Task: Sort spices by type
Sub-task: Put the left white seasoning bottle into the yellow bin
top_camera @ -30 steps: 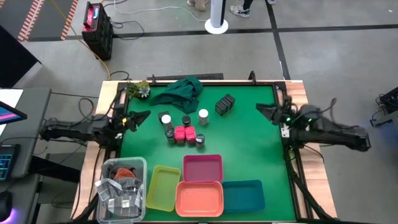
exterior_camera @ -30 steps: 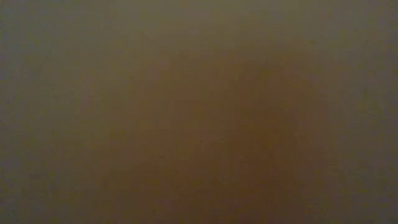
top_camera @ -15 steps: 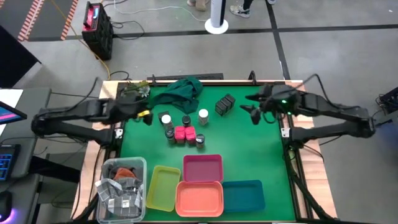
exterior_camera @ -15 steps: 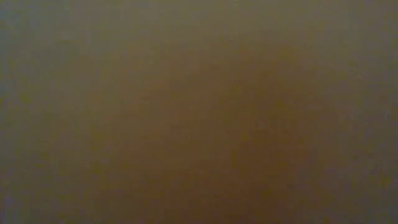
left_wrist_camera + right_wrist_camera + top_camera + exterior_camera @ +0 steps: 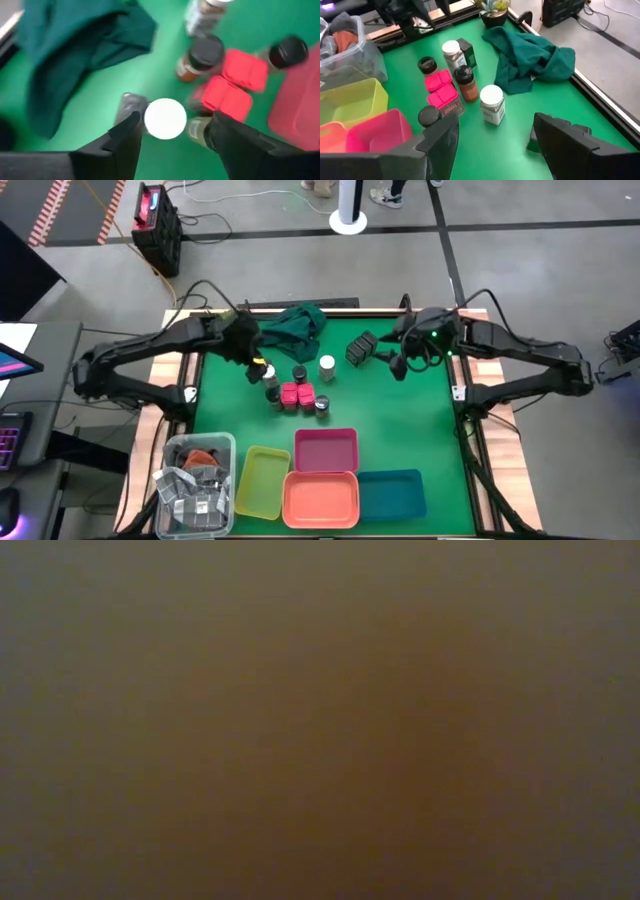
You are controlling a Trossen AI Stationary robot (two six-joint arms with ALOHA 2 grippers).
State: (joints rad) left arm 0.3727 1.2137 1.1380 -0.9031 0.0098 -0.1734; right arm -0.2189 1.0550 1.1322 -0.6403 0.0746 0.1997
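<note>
The spices stand in a cluster mid-table: a white-lidded jar, a second white-lidded jar, dark round jars, pink blocks and dark grey boxes set apart toward the right. My left gripper is open above the second white-lidded jar. Its fingers stand on either side of the lid without touching it. My right gripper is open and empty just right of the dark grey boxes. A white-lidded jar shows farther off between its fingers. The low view shows nothing.
A dark green cloth lies at the far edge beside a small plant. Yellow, pink, orange and blue trays sit along the near edge. A clear bin stands at the near left.
Both arms have swung in from the table's sides over the green mat. My left gripper has gone toward the right, to above the white-lidded jar. My right gripper has gone toward the left, to beside the dark grey boxes. No spice has moved.
</note>
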